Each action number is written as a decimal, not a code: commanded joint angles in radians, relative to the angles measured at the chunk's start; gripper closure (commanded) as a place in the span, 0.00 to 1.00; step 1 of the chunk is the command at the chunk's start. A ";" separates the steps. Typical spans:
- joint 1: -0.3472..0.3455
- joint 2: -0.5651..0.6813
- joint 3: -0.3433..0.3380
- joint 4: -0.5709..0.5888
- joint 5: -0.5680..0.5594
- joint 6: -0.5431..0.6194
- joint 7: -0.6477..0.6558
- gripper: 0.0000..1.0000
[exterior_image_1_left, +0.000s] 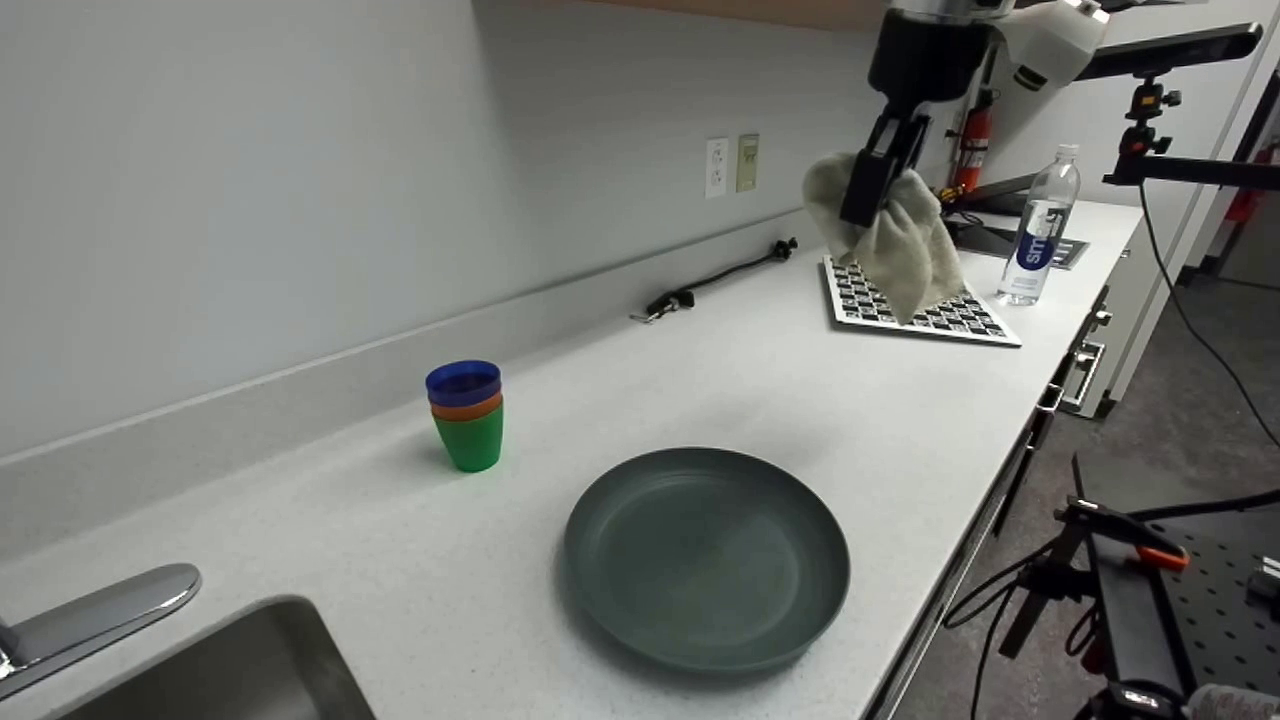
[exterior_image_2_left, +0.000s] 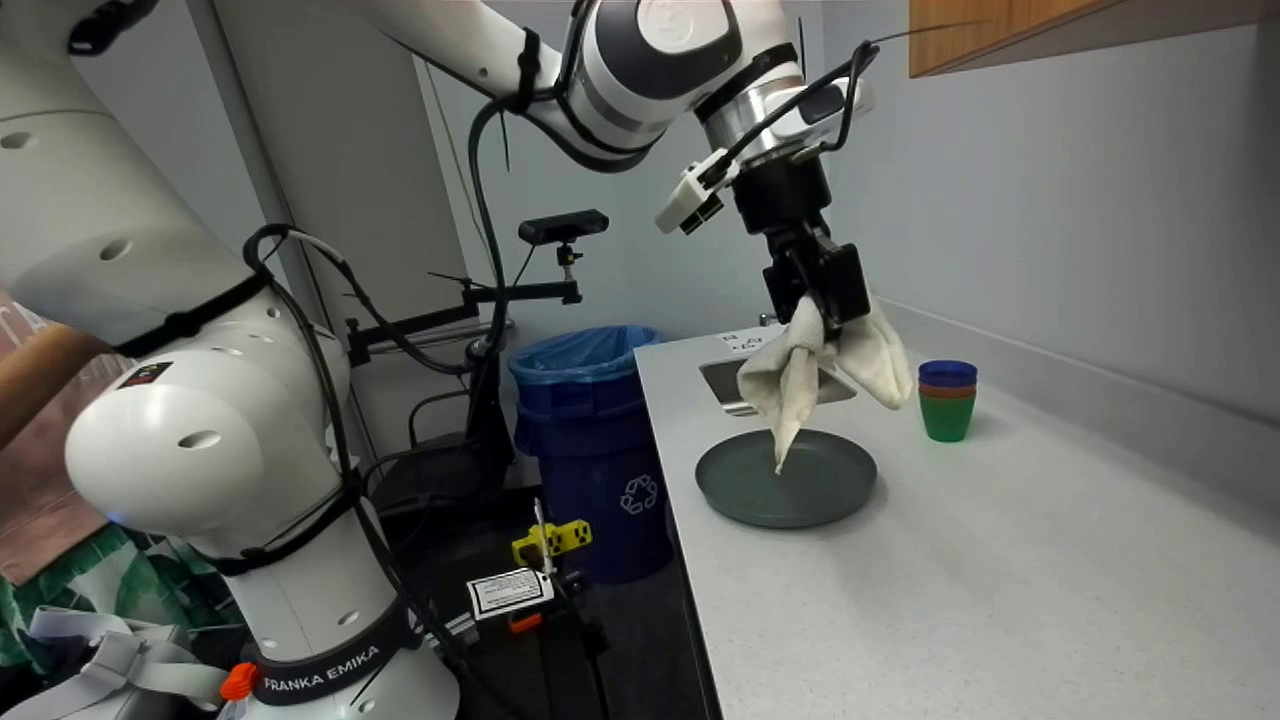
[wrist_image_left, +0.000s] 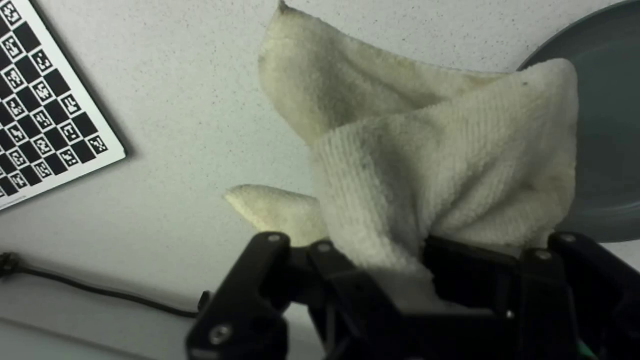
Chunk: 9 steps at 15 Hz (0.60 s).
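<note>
My gripper (exterior_image_1_left: 872, 195) is shut on a cream cloth (exterior_image_1_left: 915, 260) and holds it above the white counter. The cloth hangs in loose folds below the fingers in both exterior views (exterior_image_2_left: 785, 375). In the wrist view the cloth (wrist_image_left: 450, 145) bunches between the black fingers (wrist_image_left: 395, 260) and hides much of their tips. A round dark green plate (exterior_image_1_left: 705, 560) lies on the counter, apart from the cloth; part of it shows at the right of the wrist view (wrist_image_left: 610, 140). A stack of blue, orange and green cups (exterior_image_1_left: 470, 440) stands upright near the wall, beside the plate.
A black-and-white patterned board (exterior_image_1_left: 850, 300) and a clear water bottle (exterior_image_1_left: 1040, 240) stand farther along the counter. A black cable (exterior_image_1_left: 730, 272) lies by the wall. A sink (exterior_image_1_left: 260, 660) and faucet (exterior_image_1_left: 110, 615) are at the near end. A wooden cabinet (exterior_image_2_left: 1060, 35) overhangs the counter.
</note>
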 joint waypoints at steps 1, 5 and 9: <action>-0.018 -0.046 0.016 0.003 -0.006 0.054 0.002 1.00; -0.038 -0.137 0.018 -0.008 -0.018 0.166 -0.001 1.00; -0.064 -0.232 0.026 -0.013 -0.010 0.193 -0.005 1.00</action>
